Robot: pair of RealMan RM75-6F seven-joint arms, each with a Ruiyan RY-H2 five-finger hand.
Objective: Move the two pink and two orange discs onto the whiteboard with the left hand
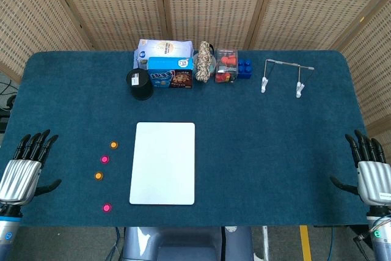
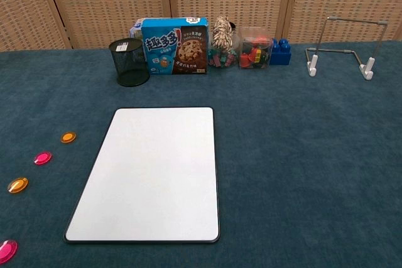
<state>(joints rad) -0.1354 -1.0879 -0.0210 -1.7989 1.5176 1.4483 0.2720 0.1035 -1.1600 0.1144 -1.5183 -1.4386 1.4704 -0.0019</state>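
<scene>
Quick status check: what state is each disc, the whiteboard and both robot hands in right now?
Far orange disc: on cloth, off board.
Upper pink disc: on cloth, off board.
Near orange disc: on cloth, off board.
Nearest pink disc: on cloth, off board.
Whiteboard: flat, bare.
Left robot hand: open, holding nothing.
Right robot hand: open, holding nothing.

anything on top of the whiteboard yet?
No. The whiteboard is bare in both views; all four discs lie on the cloth to its left. What is beneath it cannot be seen.

The whiteboard [image 1: 162, 162] lies flat and bare on the blue tabletop [image 1: 275, 151]. Left of it, apart, runs a column alternating orange disc [image 1: 113, 145], pink disc [image 1: 104, 159], orange disc [image 1: 98, 176], pink disc [image 1: 107, 208].
</scene>
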